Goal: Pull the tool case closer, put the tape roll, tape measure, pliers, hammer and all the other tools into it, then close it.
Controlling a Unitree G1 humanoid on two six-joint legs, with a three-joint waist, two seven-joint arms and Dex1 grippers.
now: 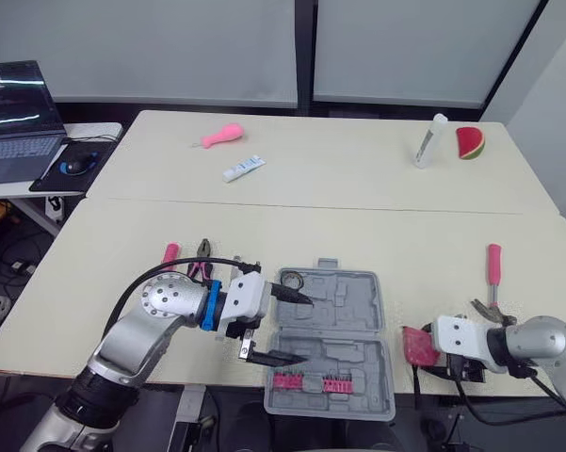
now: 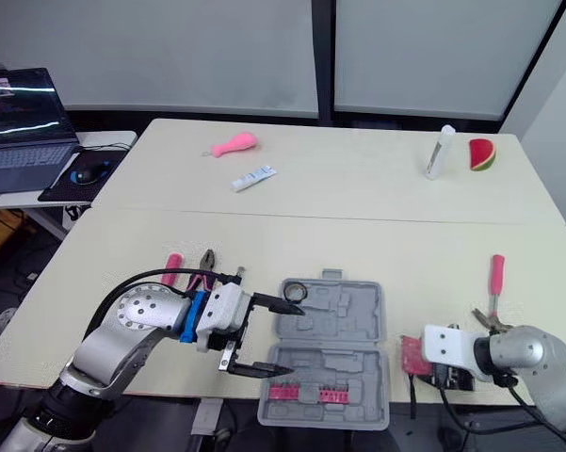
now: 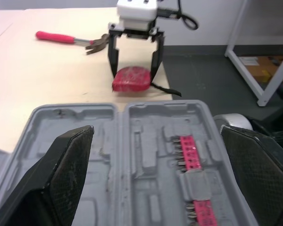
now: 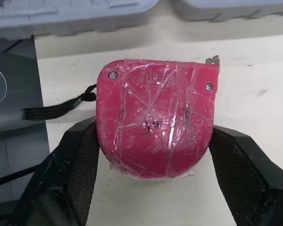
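Jaws on the right gripper [image 3: 133,70] are sitting closed on the tape measure [image 4: 155,117], gripping its flanks. The tape measure is being held at the near right edge of the surface [image 1: 292,217], with its strap [image 4: 52,110] trailing over the edge. Jaws on the left gripper [image 1: 306,330] are hanging wide open over the left edge of the tool case [image 1: 358,282], which is lying open near us between the arms. We're reading the step as grabbing the tape measure. We're advising lifting straight so the strap isn't snagging, then crossing to a free pocket. Hammer [image 1: 493,268] and pliers [image 1: 203,259] are waiting outside the case.
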